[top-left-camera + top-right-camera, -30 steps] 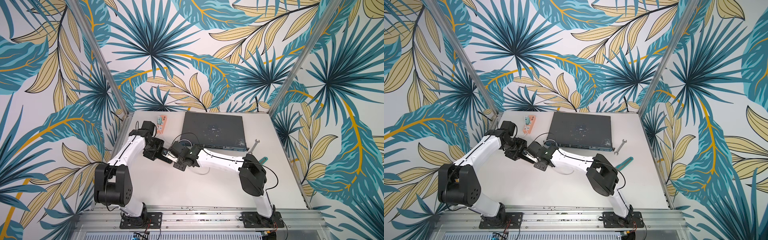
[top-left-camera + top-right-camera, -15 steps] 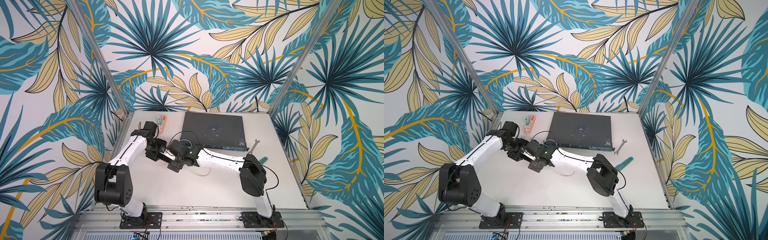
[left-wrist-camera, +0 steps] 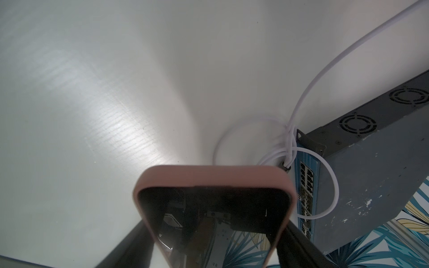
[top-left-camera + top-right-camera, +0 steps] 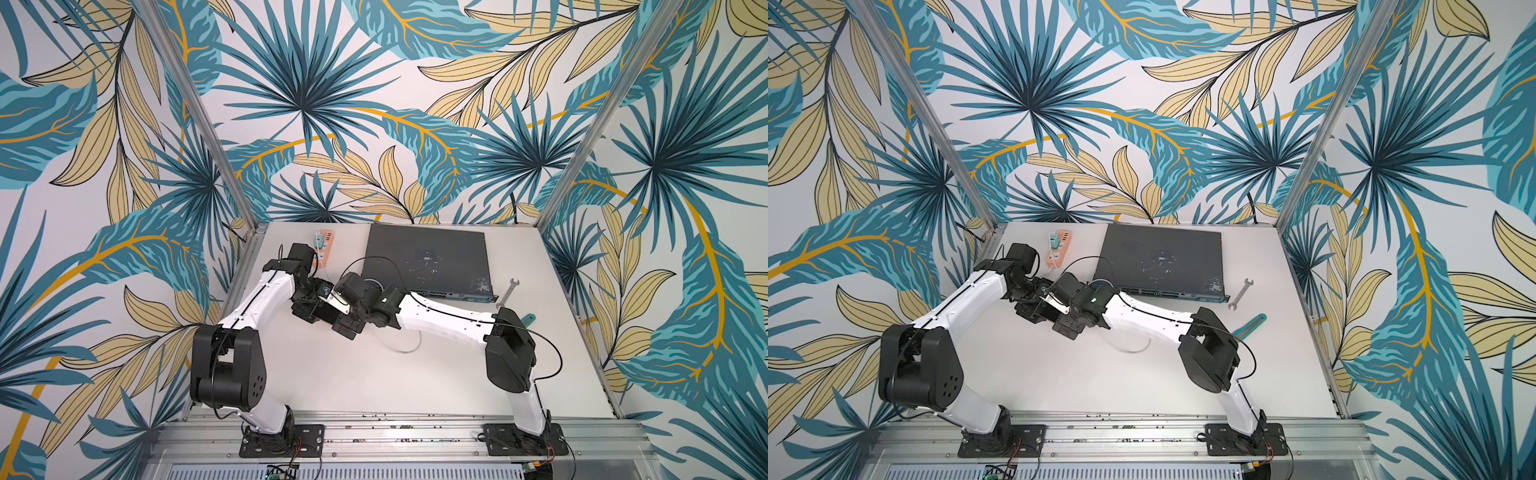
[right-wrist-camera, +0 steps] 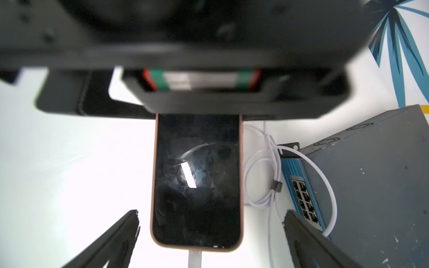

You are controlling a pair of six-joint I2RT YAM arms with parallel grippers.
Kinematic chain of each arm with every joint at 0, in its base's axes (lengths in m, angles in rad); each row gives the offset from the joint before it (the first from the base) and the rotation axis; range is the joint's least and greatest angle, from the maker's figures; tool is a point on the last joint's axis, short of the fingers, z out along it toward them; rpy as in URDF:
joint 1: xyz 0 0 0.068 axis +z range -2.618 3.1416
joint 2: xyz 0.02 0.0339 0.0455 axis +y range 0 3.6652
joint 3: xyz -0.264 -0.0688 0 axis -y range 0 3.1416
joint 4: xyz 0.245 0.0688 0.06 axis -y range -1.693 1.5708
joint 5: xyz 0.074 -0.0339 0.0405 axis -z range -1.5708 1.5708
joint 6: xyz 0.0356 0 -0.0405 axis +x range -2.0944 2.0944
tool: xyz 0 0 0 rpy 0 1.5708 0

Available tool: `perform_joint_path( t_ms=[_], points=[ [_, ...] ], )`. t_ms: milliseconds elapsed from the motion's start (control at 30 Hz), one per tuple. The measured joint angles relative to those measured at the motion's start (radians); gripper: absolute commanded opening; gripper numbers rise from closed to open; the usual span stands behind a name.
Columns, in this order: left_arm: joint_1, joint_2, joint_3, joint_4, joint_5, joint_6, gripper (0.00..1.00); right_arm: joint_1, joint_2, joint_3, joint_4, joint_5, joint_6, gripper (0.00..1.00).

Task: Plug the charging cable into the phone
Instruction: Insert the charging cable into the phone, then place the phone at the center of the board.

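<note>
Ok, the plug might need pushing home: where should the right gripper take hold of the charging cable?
Probably by the stiff connector jutting from the phone's free short edge. Come from that end, along the phone's length: the open right gripper straddles that line, and the left gripper grips the phone's other end.

Top views look down; wrist views share phone [image 5: 197, 181].

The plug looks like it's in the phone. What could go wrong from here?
The right gripper is open around the plugged end of the phone; pulling back crooked could knock the plug. The charging cable loops over the network switch corner and might snag and tug. Only the left gripper holds the phone, so it could slip.
</note>
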Motion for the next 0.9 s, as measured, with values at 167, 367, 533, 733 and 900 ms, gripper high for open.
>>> perform_joint_path(
  t_ms=[167,367,533,733,900],
  points=[
    [-0.002,0.001,0.01,-0.011,-0.006,0.018,0.0,-0.106,-0.124,-0.013,0.004,-0.103,0.1,1.0],
    [-0.013,0.006,0.035,-0.025,-0.012,0.034,0.0,-0.287,-0.27,-0.088,0.041,-0.229,0.232,1.0],
    [-0.045,0.032,0.064,-0.042,-0.014,0.042,0.0,-0.39,-0.317,-0.168,0.053,-0.296,0.314,1.0],
    [-0.069,0.077,0.13,-0.075,-0.023,0.072,0.0,-0.506,-0.393,-0.317,0.083,-0.375,0.398,1.0],
    [-0.084,0.115,0.206,-0.11,-0.03,0.117,0.0,-0.612,-0.486,-0.435,0.13,-0.452,0.477,1.0]
  ],
)
